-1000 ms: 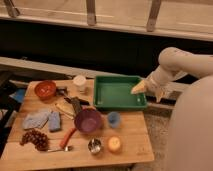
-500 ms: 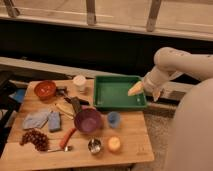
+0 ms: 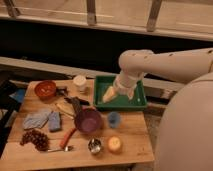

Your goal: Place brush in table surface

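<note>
The brush (image 3: pixel 76 105) is a small dark oblong block lying on the pale wooden table surface (image 3: pixel 131 136), just above the purple bowl (image 3: pixel 88 120). My gripper (image 3: pixel 111 94) hangs from the white arm that reaches in from the right. It is over the left half of the green tray (image 3: pixel 120 107), with its pale yellowish tip high above the tray floor. The gripper is to the right of the brush and apart from it.
An orange bowl (image 3: pixel 45 89) and a white cup (image 3: pixel 80 82) stand at the back left. A cream stick (image 3: pixel 64 109), blue cloths (image 3: pixel 37 120), grapes (image 3: pixel 35 139), a red-handled utensil (image 3: pixel 67 137), a metal cup (image 3: pixel 94 146), a blue cup (image 3: pixel 114 119) and a yellow-orange object (image 3: pixel 114 144) crowd the table.
The arm has swung left, carrying the gripper from the tray's right edge to over its left half. The things on the table have not moved.
</note>
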`<state>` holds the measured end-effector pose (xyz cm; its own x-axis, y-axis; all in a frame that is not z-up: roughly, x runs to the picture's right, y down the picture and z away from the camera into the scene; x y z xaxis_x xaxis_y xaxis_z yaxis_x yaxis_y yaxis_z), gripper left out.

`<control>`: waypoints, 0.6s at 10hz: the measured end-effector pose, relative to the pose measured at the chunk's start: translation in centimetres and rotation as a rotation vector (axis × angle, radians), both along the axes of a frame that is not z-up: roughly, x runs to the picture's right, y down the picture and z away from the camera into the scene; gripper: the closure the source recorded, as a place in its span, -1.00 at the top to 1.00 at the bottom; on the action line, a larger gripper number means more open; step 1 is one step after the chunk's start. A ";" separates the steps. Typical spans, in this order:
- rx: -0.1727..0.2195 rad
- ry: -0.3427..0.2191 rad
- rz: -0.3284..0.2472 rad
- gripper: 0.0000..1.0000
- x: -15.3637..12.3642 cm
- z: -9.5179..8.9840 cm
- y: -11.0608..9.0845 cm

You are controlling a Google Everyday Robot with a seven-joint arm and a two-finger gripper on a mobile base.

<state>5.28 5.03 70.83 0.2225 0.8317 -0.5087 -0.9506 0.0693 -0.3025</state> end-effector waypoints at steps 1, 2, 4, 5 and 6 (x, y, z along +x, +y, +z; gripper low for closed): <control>0.001 -0.049 -0.046 0.60 -3.6 -0.9 1.1; 0.003 -0.058 -0.061 0.60 -4.3 -1.1 1.4; 0.005 -0.055 -0.060 0.60 -4.0 -1.1 1.3; 0.005 -0.058 -0.063 0.60 -4.2 -1.1 1.3; 0.005 -0.058 -0.062 0.60 -4.2 -1.1 1.4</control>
